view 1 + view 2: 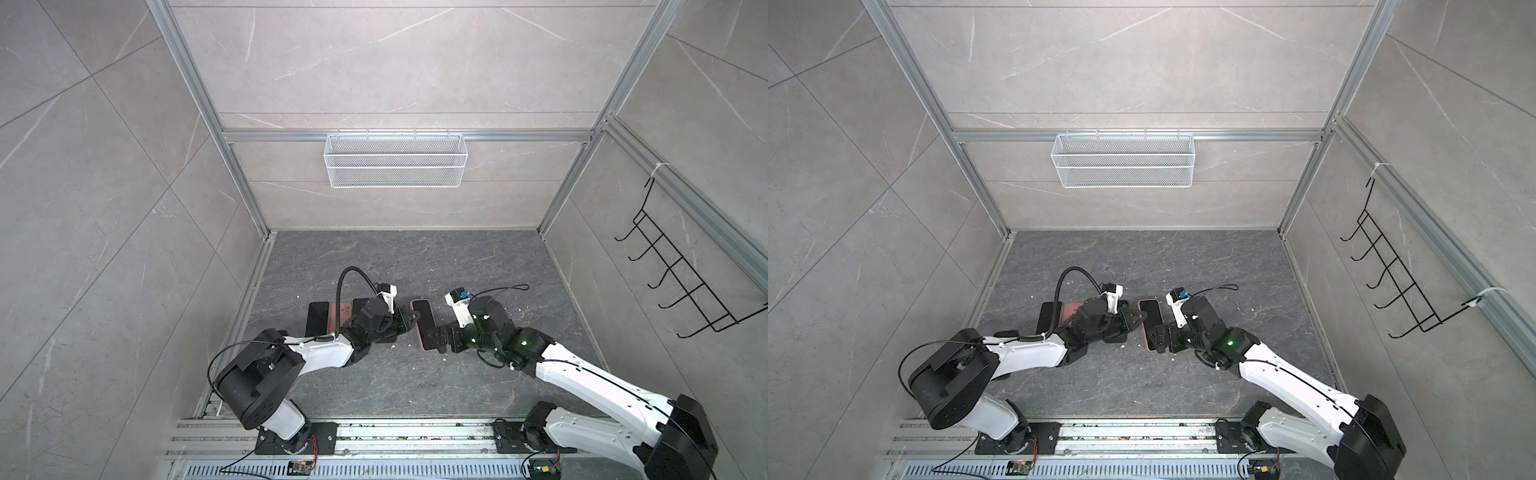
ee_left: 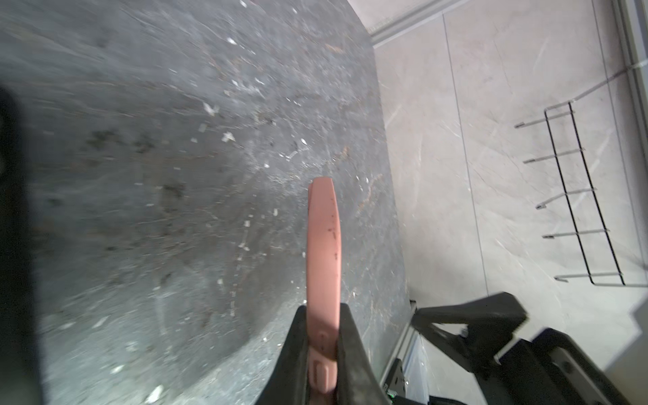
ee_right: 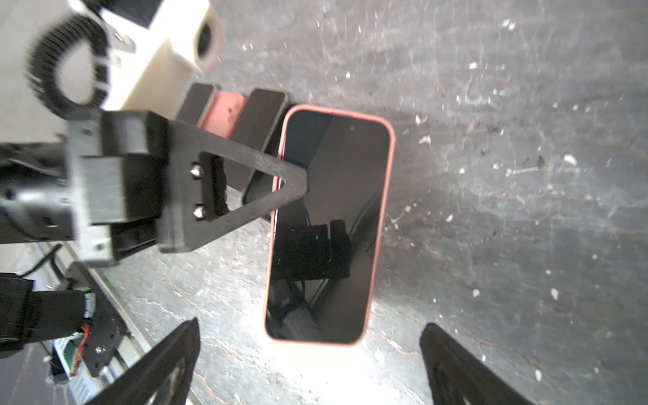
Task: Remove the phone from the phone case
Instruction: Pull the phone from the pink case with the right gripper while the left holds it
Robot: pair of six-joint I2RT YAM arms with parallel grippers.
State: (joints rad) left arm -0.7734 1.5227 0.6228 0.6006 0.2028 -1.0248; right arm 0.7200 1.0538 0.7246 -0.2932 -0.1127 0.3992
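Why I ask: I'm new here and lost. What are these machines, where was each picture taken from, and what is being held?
Two robot arms, the left arm and right arm, stand on a rail at a dark table. Two pictures look down from overhead; the other two come from a camera on each arm's wrist. In the middle is a phone in a pink case. The left pincer is shut on the case's edge; the right pincer is open by the phone's near end, holding nothing. Beside the left arm lie more dark phones and another pink case.
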